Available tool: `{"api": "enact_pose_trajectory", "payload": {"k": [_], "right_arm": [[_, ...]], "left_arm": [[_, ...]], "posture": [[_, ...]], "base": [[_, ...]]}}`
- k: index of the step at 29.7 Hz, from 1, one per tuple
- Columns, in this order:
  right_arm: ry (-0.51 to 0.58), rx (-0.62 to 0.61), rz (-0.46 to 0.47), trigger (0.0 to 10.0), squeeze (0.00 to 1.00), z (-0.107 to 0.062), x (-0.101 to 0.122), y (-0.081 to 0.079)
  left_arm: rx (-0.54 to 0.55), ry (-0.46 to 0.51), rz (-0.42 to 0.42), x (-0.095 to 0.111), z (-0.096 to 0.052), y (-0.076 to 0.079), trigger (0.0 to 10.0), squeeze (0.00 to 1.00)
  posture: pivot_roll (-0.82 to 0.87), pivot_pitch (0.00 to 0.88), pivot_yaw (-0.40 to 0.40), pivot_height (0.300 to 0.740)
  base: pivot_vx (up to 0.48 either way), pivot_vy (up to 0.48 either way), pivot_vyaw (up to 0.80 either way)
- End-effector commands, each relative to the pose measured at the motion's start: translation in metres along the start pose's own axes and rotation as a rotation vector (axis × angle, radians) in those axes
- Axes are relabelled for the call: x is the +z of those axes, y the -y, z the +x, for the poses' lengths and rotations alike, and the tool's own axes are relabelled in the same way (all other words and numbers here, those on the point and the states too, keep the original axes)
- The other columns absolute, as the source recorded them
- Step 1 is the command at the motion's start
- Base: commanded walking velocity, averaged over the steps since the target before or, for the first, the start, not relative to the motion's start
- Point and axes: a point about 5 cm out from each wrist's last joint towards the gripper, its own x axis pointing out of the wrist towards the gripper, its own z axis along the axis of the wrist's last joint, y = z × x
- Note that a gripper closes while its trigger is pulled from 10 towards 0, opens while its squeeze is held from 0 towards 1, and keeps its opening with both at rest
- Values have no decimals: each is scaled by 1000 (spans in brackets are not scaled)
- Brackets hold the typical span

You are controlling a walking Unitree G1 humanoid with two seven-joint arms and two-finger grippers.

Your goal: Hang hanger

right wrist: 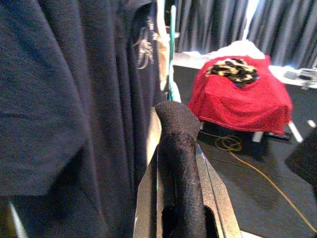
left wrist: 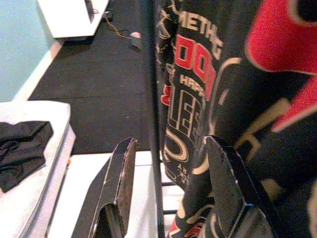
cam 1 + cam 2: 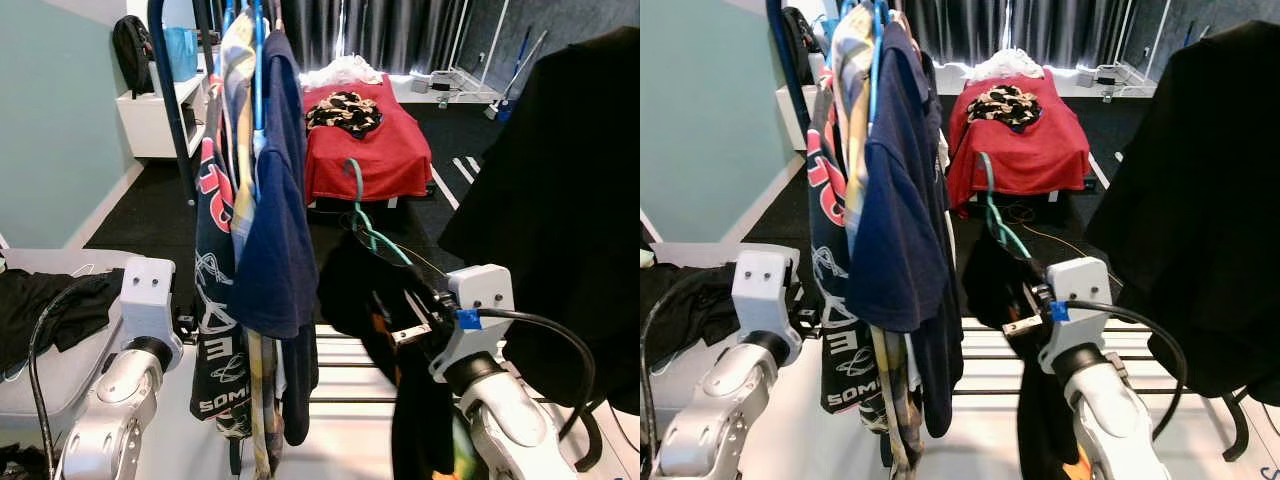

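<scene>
Nearest the camera on the left, the left gripper is raised beside the clothes rack, its fingers spread apart with the rack's thin upright pole between them and nothing grasped. Its silver forearm angles up from below, wrist level with the hem of the printed black T-shirt hanging on the rack. Just right of that shirt hangs a navy polo shirt.

Right of the rack's garments, the right gripper is clenched on the green hanger, apparently near its right end, though dark cloth hides the exact contact. A black garment droops from the hanger, whose hook sits well below the rack's top rail. That arm reaches forward and up, wrist bent.

My worry: lifting the hook could snag the polo's sleeve, or the garment's weight could twist the hanger in the grip and miss the rail.
</scene>
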Motion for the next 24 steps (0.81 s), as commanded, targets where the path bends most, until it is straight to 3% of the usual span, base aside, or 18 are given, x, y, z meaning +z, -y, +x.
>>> {"api": "enact_pose_trajectory", "payload": {"k": [1, 24], "right_arm": [[27, 14, 9, 10000, 0, 0, 3, -2], [57, 20, 13, 10000, 0, 8, 2, -6]], "left_arm": [[-9, -10, -7, -2, -1, 3, 10000, 0], [-18, 4, 3, 7, -4, 7, 10000, 0]], "posture": [[-104, 177, -24, 740], [-96, 167, -21, 740]], "base": [[-349, 0, 0], [-421, 0, 0]]}}
